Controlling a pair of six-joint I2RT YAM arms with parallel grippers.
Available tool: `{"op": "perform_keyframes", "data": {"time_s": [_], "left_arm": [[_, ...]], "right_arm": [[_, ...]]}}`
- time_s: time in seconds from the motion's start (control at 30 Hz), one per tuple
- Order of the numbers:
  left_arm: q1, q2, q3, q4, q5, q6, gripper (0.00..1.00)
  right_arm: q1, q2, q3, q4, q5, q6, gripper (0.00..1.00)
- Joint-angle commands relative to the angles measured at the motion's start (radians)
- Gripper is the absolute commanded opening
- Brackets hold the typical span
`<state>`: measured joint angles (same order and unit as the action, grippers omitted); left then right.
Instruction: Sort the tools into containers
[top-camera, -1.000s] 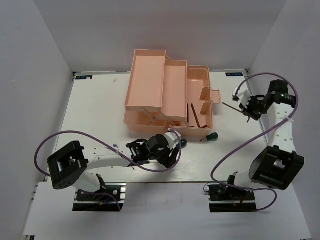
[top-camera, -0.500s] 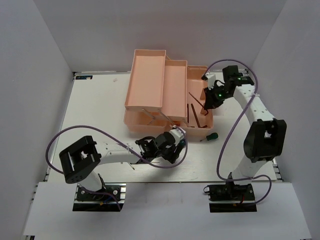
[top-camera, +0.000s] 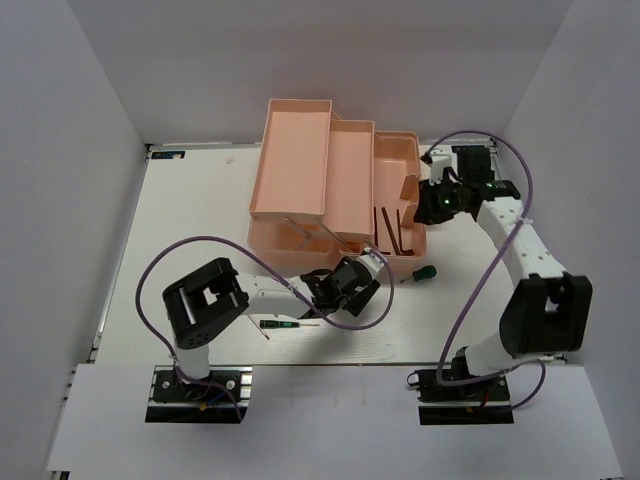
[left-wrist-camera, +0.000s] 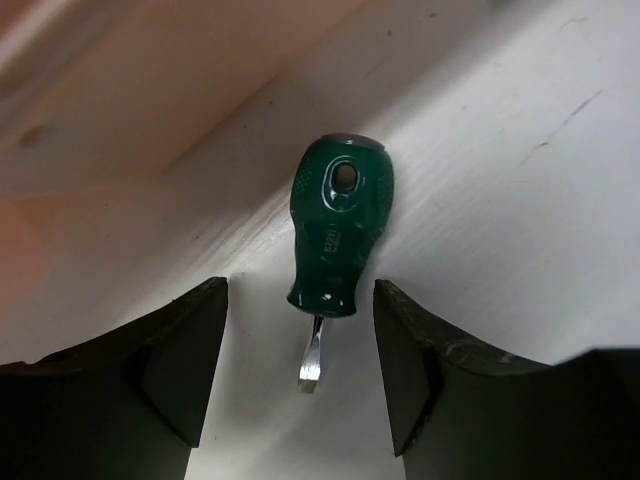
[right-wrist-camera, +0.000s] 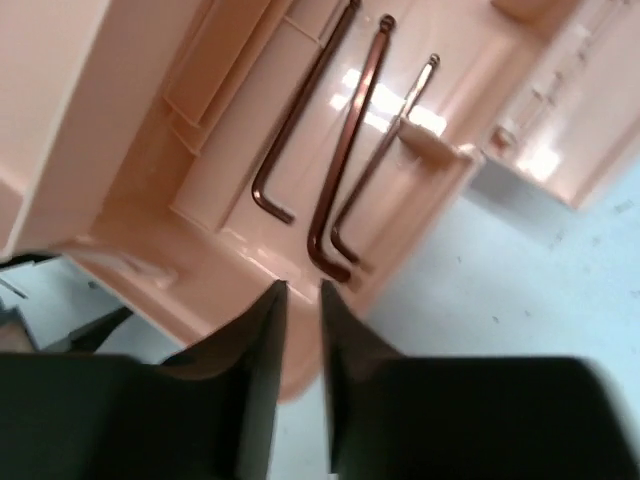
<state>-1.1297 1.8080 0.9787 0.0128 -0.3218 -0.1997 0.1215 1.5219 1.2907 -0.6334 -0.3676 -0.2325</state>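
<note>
A stubby green-handled screwdriver (left-wrist-camera: 340, 230) is framed by the left claw (left-wrist-camera: 300, 300), whose jaws are spread wide and hold nothing. The tool lies on the white, faintly grained counter (top-camera: 190, 220), just beside the front wall of the salmon-pink toolbox (top-camera: 300, 160). Its long axis runs almost straight away from the claw. The flat steel blade points back between the fingertips, while the bulbous, glossy plastic handle sits just beyond them, so a short advance would be needed before the jaws could be closed across its ribbed grip. The left arm is by far the nearer one.

The right claw (right-wrist-camera: 300, 300) is held over the toolbox's smooth bottom compartment, its jaws parted by only a narrow slit and empty. Three dark L-shaped hex keys (right-wrist-camera: 350, 150) rest inside. A second green screwdriver (top-camera: 424, 272) and a slim black precision screwdriver (top-camera: 283, 324) are seen on the counter.
</note>
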Motion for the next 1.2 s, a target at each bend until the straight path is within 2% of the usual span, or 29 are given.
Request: {"op": "perform_keyframes", "data": {"time_s": [0.0, 0.03, 0.1, 0.13, 0.2, 0.23, 0.27, 0.33, 0.37, 0.4, 0.43, 0.47, 0.5, 0.53, 0.57, 0.67, 0.73, 0.77, 0.8, 0.83, 0.93, 0.97, 1.1, 1.17], "left_arm": [[-0.005, 0.017, 0.043, 0.044, -0.037, 0.035, 0.7], [-0.005, 0.027, 0.043, 0.053, -0.037, 0.036, 0.69], [0.004, 0.045, 0.052, 0.065, -0.013, 0.046, 0.64], [0.004, 0.059, 0.052, 0.076, -0.013, 0.046, 0.53], [0.004, 0.059, 0.061, 0.076, 0.0, 0.057, 0.37], [-0.007, 0.059, 0.061, 0.085, 0.019, 0.066, 0.23], [-0.007, 0.059, 0.061, 0.085, 0.033, 0.066, 0.16], [-0.007, 0.01, 0.028, 0.095, 0.096, 0.075, 0.1], [-0.016, -0.01, 0.017, 0.104, 0.127, 0.075, 0.06], [-0.027, -0.057, 0.008, 0.104, 0.203, 0.104, 0.03], [-0.027, -0.084, -0.001, 0.104, 0.248, 0.118, 0.03], [-0.042, -0.111, -0.002, 0.104, 0.286, 0.129, 0.01], [-0.042, -0.143, -0.002, 0.104, 0.362, 0.129, 0.01], [-0.051, -0.177, -0.002, 0.095, 0.389, 0.144, 0.0], [-0.051, -0.244, 0.012, 0.082, 0.4, 0.144, 0.0], [-0.036, -0.327, 0.073, 0.05, 0.339, 0.154, 0.0], [-0.027, -0.358, 0.133, 0.039, 0.273, 0.14, 0.0], [-0.027, -0.358, 0.162, 0.009, 0.154, 0.131, 0.0], [-0.015, -0.346, 0.232, -0.011, 0.112, 0.131, 0.0], [-0.002, -0.302, 0.271, -0.031, 0.016, 0.141, 0.0], [0.036, -0.169, 0.44, -0.118, -0.133, 0.161, 0.0], [0.045, -0.135, 0.51, -0.128, -0.157, 0.172, 0.0], [0.108, 0.034, 0.707, -0.237, -0.246, 0.184, 0.0], [0.142, 0.089, 0.797, -0.27, -0.266, 0.193, 0.0]], "right_arm": [[-0.037, -0.091, -0.033, 0.081, -0.005, 0.024, 0.29], [-0.04, -0.08, -0.009, 0.01, -0.039, 0.016, 0.52], [-0.066, -0.088, -0.01, -0.006, -0.063, 0.016, 0.68], [-0.08, -0.1, -0.031, -0.003, -0.079, 0.016, 0.73], [-0.101, -0.121, -0.065, 0.011, -0.076, 0.016, 0.75], [-0.105, -0.134, -0.088, 0.012, -0.047, 0.016, 0.71], [-0.109, -0.146, -0.096, 0.009, -0.036, 0.018, 0.55], [-0.141, -0.155, -0.12, -0.015, 0.004, 0.003, 0.26], [-0.146, -0.178, -0.128, -0.026, 0.01, -0.022, 0.06], [-0.158, -0.198, -0.146, -0.047, 0.027, -0.059, 0.04], [-0.163, -0.198, -0.146, -0.086, 0.022, -0.059, 0.07], [-0.175, -0.21, -0.166, -0.098, 0.028, -0.12, 0.17], [-0.186, -0.219, -0.189, -0.13, 0.039, -0.135, 0.64], [-0.194, -0.235, -0.2, -0.143, 0.048, -0.143, 0.84], [-0.212, -0.258, -0.232, -0.128, 0.05, -0.157, 0.91], [-0.249, -0.319, -0.348, -0.104, -0.004, -0.169, 0.91], [-0.264, -0.33, -0.363, -0.101, -0.034, -0.191, 0.91], [-0.27, -0.335, -0.372, -0.08, -0.077, -0.203, 0.85], [-0.273, -0.356, -0.407, -0.065, -0.094, -0.224, 0.76], [-0.289, -0.365, -0.425, -0.028, -0.123, -0.301, 0.74], [-0.301, -0.425, -0.546, 0.027, -0.208, -0.474, 0.69], [-0.306, -0.437, -0.557, 0.034, -0.252, -0.497, 0.69], [-0.307, -0.415, -0.564, 0.035, -0.266, -0.538, 0.68], [-0.307, -0.402, -0.558, 0.02, -0.275, -0.557, 0.72]]}}
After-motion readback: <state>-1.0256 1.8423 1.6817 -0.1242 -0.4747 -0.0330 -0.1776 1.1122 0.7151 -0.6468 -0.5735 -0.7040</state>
